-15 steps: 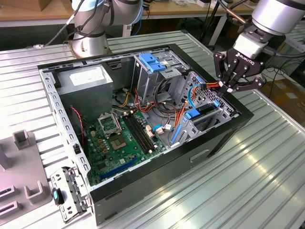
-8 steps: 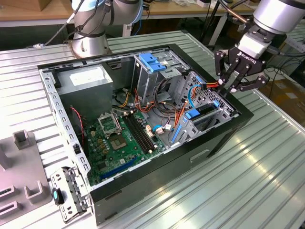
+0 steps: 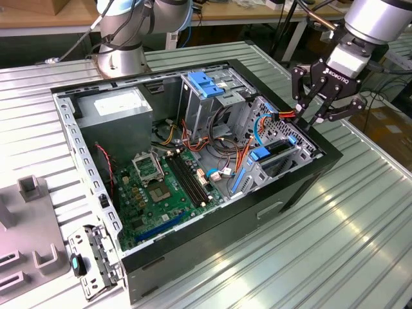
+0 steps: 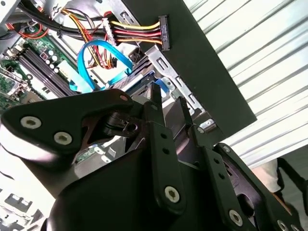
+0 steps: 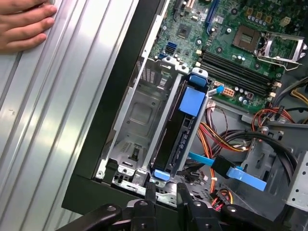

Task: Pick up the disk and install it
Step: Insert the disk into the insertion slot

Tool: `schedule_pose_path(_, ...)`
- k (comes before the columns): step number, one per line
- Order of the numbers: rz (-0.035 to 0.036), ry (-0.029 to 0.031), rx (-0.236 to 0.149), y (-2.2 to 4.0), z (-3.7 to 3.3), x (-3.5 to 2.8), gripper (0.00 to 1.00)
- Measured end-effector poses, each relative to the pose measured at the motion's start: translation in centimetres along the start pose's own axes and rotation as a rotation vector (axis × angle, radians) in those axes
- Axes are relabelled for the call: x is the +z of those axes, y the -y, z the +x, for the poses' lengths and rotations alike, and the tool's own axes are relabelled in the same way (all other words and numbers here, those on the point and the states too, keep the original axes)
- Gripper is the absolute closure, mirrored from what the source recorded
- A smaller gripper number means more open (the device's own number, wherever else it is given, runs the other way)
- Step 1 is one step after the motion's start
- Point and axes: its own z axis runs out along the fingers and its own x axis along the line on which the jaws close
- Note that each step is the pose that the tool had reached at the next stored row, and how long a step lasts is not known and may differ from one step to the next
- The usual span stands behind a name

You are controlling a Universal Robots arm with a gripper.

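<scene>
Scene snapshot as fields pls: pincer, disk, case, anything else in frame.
pincer: open, holding nothing, over the bay end of the case
disk: on edge in the bay, blue carrier showing
case: lid off, lying on the ribbed table
hand: resting on the table beside the case

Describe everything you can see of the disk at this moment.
In the first wrist view the disk stands on edge in one slot of the grey metal drive cage, at a corner of the open computer case. Its visible edge is dark, with a blue plastic carrier: a broad blue tab at one end and a small blue clip at the other. The slot beside it, toward the case wall, holds no drive. The tool hovers over the cage's end, open and holding nothing.
</scene>
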Motion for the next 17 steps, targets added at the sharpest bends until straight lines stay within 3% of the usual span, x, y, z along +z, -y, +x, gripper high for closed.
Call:
schedule_pose_path(2,-0.0003,-0.0002,-0.030,0.04,0.00,0.01,0.69)
schedule_pose_path(6,-0.0008,-0.0003,-0.137,0.08,0.01,0.07,0.69)
schedule_pose_path(10,-0.0010,-0.0005,-0.164,0.45,-0.01,0.07,0.69)
schedule_pose_path(17,-0.0012,-0.0006,-0.188,1.50,-1.28,0.09,0.69)
